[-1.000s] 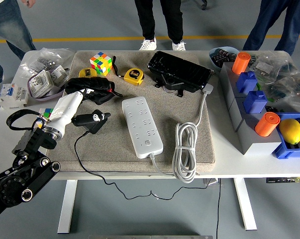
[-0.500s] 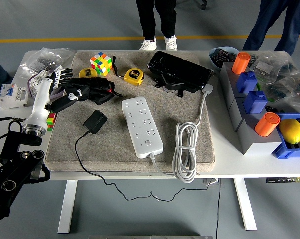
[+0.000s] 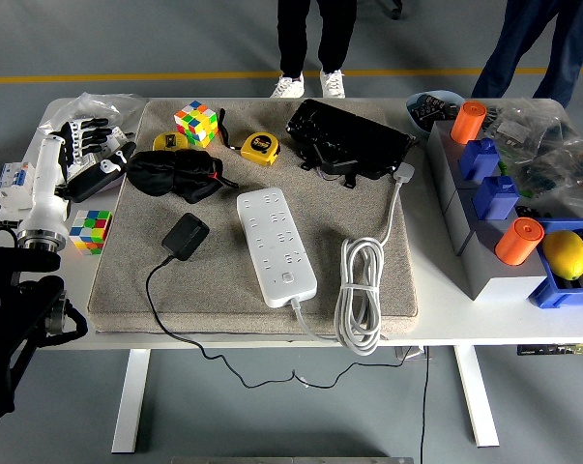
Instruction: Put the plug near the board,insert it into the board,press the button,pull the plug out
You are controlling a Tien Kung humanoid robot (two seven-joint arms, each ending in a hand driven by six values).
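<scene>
Head view: the only robot hand (image 3: 86, 153) in frame is the left one, sitting at the upper left of the frame over the desk's (image 3: 272, 333) left edge, fingers loosely spread and holding nothing. The right hand isn't in view at all, so the left gets the job by default.

The plug (image 3: 186, 235), really a black adapter block, lies flat on the grey mat (image 3: 368, 208), down and to the right of the robot hand and well apart from it. Its long axis runs diagonally, lower left to upper right, with its black cable (image 3: 156, 290) trailing off the lower-left end toward the bottom of the frame.

The white power strip (image 3: 276, 245) is just right of the plug, near but not touching, long axis running roughly top to bottom with a slight lean.

So the left hand has already been at the plug and drawn back from it. The reach has to go down-right, past the black cloth bundle (image 3: 175, 176) sitting between the hand and the plug, then carry the plug a short hop right to the strip.
</scene>
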